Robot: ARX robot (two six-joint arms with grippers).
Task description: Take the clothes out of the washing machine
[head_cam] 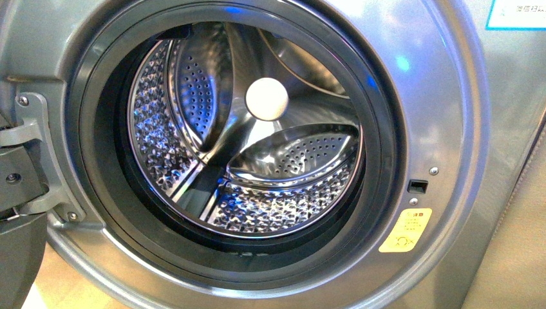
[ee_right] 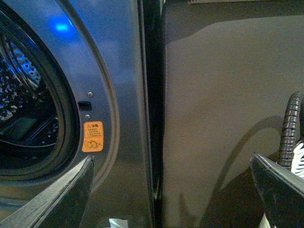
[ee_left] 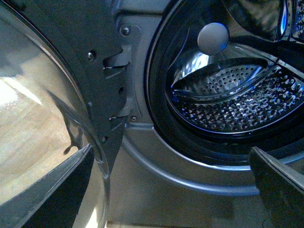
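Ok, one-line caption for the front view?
Washing machine with door open, steel drum showing no clothes, yellow sticker beside the porthole; no gripper in view.

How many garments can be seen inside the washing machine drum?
0. In the front view the perforated steel drum of the washing machine shows only bare metal, its paddles and a white round hub. The nearest part of the drum floor, behind the door seal, is hidden.

Blue glints sparkle on the bright drum [head_cam: 257, 193]; the right wrist view is dim.
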